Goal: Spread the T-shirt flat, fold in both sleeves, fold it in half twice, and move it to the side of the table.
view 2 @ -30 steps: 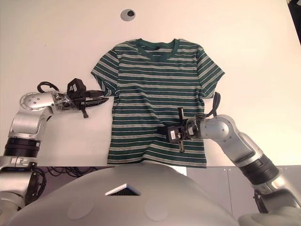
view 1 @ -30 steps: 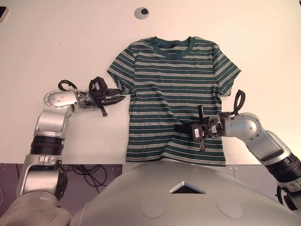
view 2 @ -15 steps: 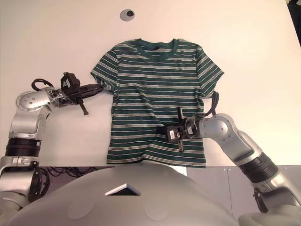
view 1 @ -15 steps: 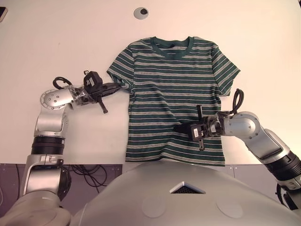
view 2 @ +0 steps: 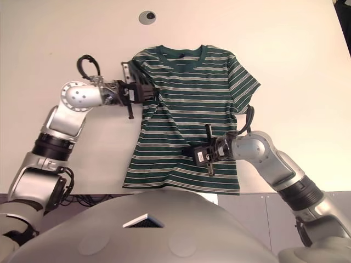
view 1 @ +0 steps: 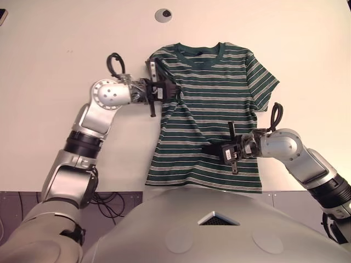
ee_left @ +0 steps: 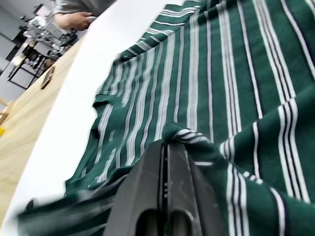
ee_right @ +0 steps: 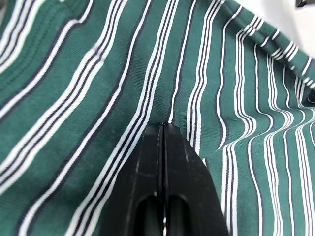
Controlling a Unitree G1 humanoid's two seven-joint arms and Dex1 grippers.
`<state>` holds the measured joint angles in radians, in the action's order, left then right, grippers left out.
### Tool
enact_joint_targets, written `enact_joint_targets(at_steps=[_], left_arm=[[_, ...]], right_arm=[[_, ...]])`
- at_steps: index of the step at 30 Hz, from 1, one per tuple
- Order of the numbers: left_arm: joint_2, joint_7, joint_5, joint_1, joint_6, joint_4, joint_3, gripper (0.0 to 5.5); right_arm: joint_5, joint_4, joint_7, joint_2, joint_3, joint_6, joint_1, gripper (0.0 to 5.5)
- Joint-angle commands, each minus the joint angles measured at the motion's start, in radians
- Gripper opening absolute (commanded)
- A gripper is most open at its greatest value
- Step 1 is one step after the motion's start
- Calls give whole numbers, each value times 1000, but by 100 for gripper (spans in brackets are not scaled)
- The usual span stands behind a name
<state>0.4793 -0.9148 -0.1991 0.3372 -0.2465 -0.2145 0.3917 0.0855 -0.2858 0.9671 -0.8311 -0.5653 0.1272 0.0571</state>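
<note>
The T-shirt (view 1: 214, 104), dark green with thin white stripes, lies front up on the white table (view 1: 55, 44), its hem toward the robot and its collar away from it. A round hole (view 1: 163, 15) in the tabletop sits just beyond the collar, off toward the shirt's right shoulder.

The left claw (view 1: 173, 90) is over the shirt's right chest, just below the shoulder. Its fingers are closed tight on the right sleeve (ee_left: 178, 135), and a small bunch of striped cloth is pinched at their tips. That sleeve is drawn in over the front of the shirt, so the shirt's right edge runs in a slant from the shoulder down toward the waist, and the cloth there is rumpled.

The right claw (view 1: 207, 148) is on the lower front of the shirt, near the hem and a little right of the middle. Its fingers are pressed together with no gap, tips down on the cloth; no cloth shows pinched between them.

The left sleeve (view 1: 263, 82) lies spread out flat at the shirt's left side, and the hem lies flat.
</note>
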Motion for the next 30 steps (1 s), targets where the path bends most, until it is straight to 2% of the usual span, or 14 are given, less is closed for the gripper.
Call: enact_joint_targets(at_steps=[1, 7, 14, 16, 19, 24, 27, 30], left_arm=[[-17, -6, -46, 17, -29, -58, 61, 4], [11, -34, -72, -9, -40, -103, 106, 4], [39, -53, -51, -35, -47, -116, 104, 97], [58, -52, -42, -58, -54, -89, 95, 126], [78, -21, 9, -92, -51, -33, 42, 131], [131, -21, 76, -154, -48, 90, -25, 131], [176, -31, 111, -196, -38, 151, -65, 131], [216, -25, 120, -259, -35, 201, -93, 131]], right_arm=[[105, 124, 33, -18, -53, -75, 33, 0], [108, 136, 29, -4, -70, -74, 21, 0], [35, 138, -11, 36, -21, -65, 14, 0], [-79, 97, -53, 78, 57, -87, 21, 0], [-289, 43, -86, 132, 205, -153, 31, 0], [-503, -63, -5, 69, 365, -221, 127, 0], [-628, -91, 1, 73, 490, -282, 141, 0], [-656, -61, -40, 94, 545, -330, 120, 0]])
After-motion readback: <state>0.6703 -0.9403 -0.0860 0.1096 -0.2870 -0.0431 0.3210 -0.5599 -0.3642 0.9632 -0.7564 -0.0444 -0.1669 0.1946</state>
